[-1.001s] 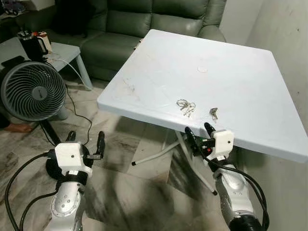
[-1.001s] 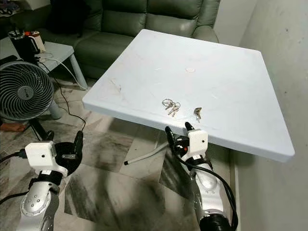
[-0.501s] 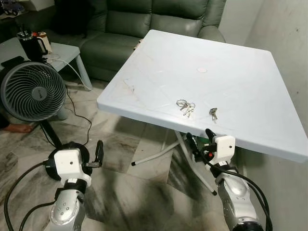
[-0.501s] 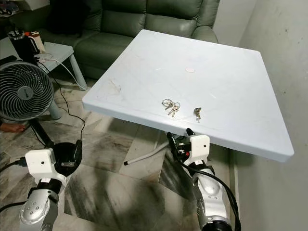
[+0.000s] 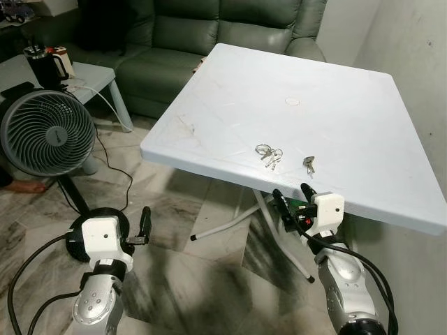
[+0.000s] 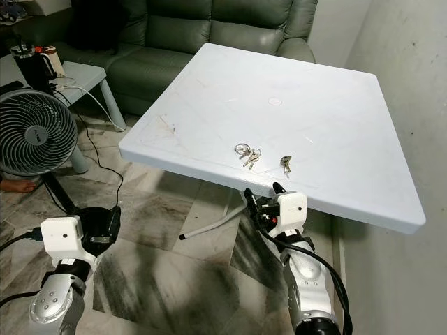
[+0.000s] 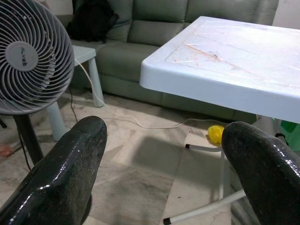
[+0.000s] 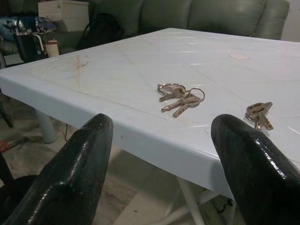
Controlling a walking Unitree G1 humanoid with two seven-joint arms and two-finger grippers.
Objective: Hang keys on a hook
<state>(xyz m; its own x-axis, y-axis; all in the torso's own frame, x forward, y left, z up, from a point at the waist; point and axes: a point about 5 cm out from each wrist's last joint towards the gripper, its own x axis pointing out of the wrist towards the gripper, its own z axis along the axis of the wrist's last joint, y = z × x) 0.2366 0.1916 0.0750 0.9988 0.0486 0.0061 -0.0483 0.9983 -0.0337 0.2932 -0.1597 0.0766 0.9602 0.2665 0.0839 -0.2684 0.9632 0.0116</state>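
The right end effector [image 5: 293, 199] has its two black fingers spread apart and holds nothing. It sits just in front of the near edge of the worktop [image 5: 349, 105] and a little higher, pointing level over it. Compared with a second ago it has sunk a little lower and drawn slightly back from the edge, so the reach for the keys has not begun; it looks more like a step of re-aiming than an approach.

Just beyond this end effector, on the worktop close to its near edge, lies the key bunch [image 5: 269, 155] with its ring. A little to the right of it, and almost straight ahead of the right fingers, lies a smaller key pair [image 5: 309, 164]. Both lie flat and apart from each other, where they were before.

The left end effector [image 5: 126, 223] is also open and empty, at about the height of the worktop, well apart from the worktop. It too has dropped lower than a second ago.

Farther left stands a fan [image 5: 47, 132], and behind the worktop a sofa [image 5: 195, 35]. I see no hook, so the task is at its very start.
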